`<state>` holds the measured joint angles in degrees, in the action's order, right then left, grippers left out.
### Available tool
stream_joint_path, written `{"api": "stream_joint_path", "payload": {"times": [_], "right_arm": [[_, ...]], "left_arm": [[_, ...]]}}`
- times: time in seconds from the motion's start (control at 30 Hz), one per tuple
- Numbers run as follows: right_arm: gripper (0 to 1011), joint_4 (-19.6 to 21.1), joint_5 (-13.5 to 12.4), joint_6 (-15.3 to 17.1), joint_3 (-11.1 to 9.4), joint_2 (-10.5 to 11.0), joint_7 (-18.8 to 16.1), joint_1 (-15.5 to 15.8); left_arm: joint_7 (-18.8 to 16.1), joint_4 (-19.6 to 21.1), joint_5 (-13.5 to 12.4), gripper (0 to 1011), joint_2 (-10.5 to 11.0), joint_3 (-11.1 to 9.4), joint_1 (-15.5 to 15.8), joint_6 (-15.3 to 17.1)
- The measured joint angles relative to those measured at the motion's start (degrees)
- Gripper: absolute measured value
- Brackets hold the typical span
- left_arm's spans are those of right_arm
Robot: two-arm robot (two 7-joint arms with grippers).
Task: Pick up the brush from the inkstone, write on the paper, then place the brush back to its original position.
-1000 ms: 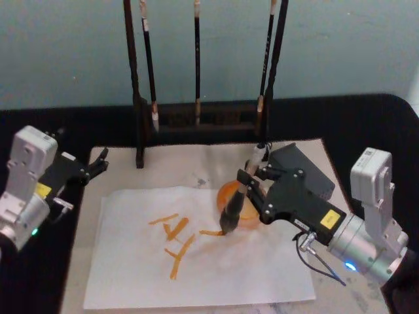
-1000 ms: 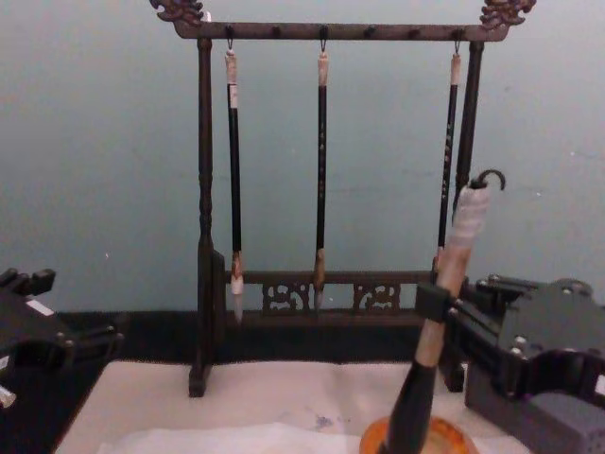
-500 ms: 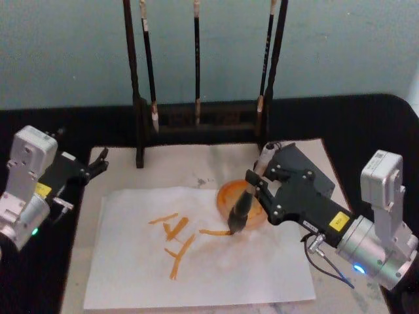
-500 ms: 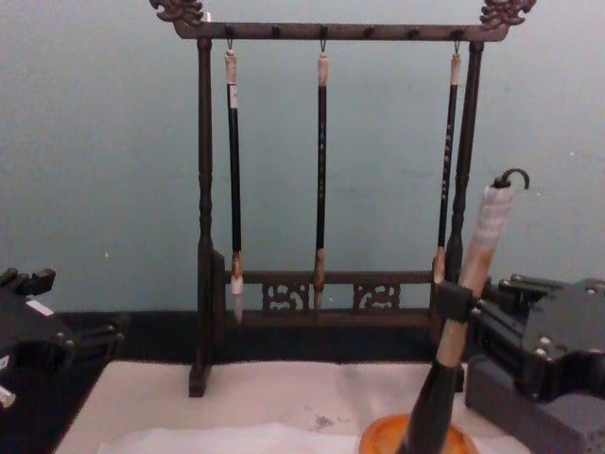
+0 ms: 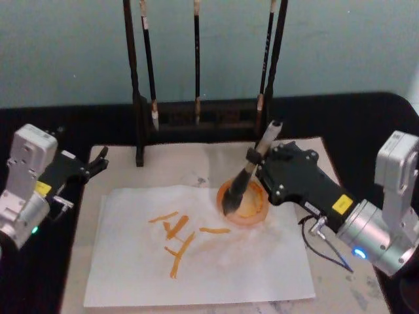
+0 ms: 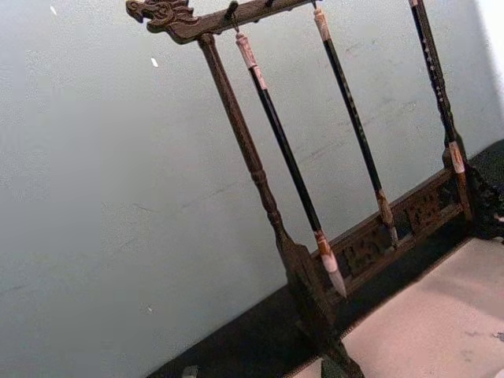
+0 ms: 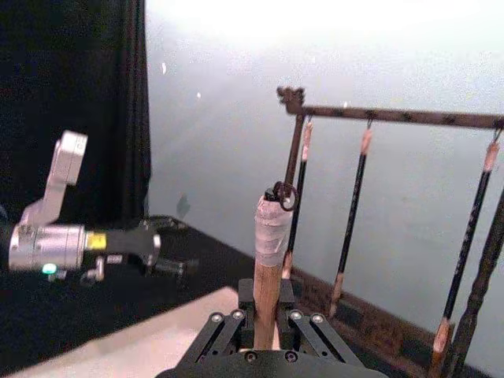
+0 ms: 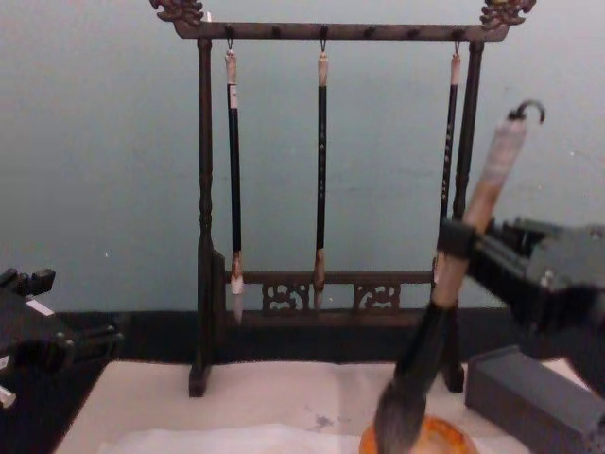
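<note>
The paper (image 5: 196, 261) lies nearer than the orange dish (image 5: 252, 214) and carries orange strokes (image 5: 177, 235), so writing looks done. Above the dish, the right gripper (image 5: 254, 157) has its fingers pinching the tilted brush (image 5: 239, 188); I cannot tell whether the tuft touches the dish. Next, return it to its rest, perhaps the half-hidden grey block (image 8: 529, 397) beside the dish. Far left of the dish, the left gripper (image 5: 98, 160) idles with fingers spread.
</note>
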<state>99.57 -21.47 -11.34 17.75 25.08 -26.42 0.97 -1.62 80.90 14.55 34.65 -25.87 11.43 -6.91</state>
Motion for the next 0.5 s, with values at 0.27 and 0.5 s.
{"api": "stream_joint_path", "payload": {"times": [0.27, 0.5], "right_arm": [[158, -0.9, -5.2, 1.8, -1.8, -1.3, -0.4, -1.8], [158, -3.5, -12.3, 5.9, -4.2, -2.5, 0.3, -3.7]], "left_arm": [[0.0, 0.0, 0.0, 1010, 0.0, 0.0, 0.0, 0.0], [0.0, 0.0, 0.0, 1010, 0.0, 0.0, 0.0, 0.0]]}}
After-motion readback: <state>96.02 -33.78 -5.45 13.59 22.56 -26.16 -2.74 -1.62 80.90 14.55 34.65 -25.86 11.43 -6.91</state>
